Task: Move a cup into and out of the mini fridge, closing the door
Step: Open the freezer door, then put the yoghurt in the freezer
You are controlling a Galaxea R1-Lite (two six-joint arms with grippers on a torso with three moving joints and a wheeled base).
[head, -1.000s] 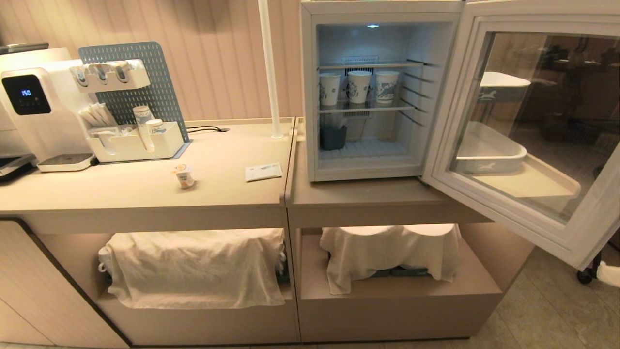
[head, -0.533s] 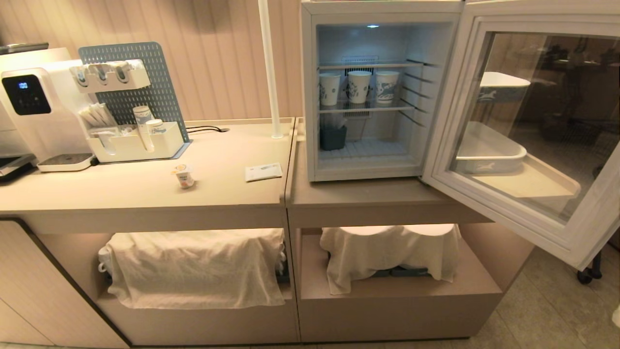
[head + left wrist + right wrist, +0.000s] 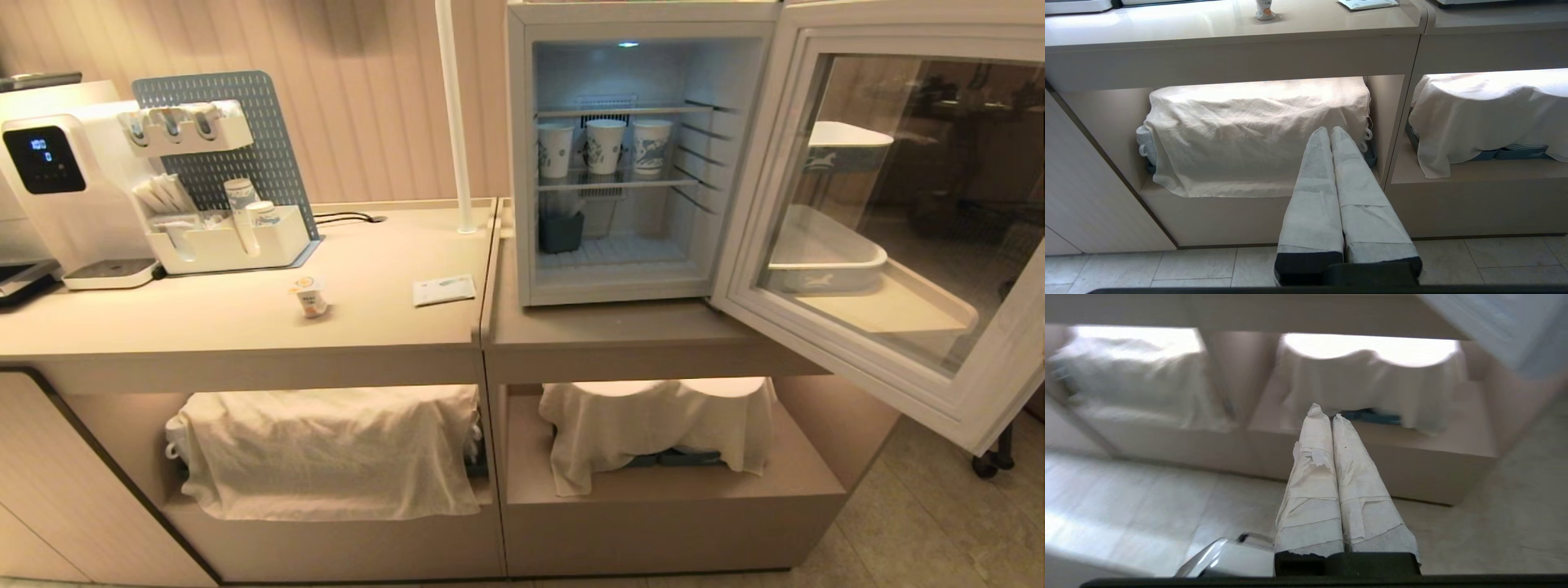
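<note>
Head view showed cup (image 3: 310, 296) upright on worktop (image 3: 245, 322), left of open mini fridge (image 3: 522, 163); left pincer (image 3: 1330, 130) closed, empty, below it and nearer than closed right pincer (image 3: 1325, 410)

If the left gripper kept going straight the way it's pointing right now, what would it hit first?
Most likely the white cloth draped over the lower left shelf: the shut left gripper points at its right edge. Depth is hard to judge.
</note>
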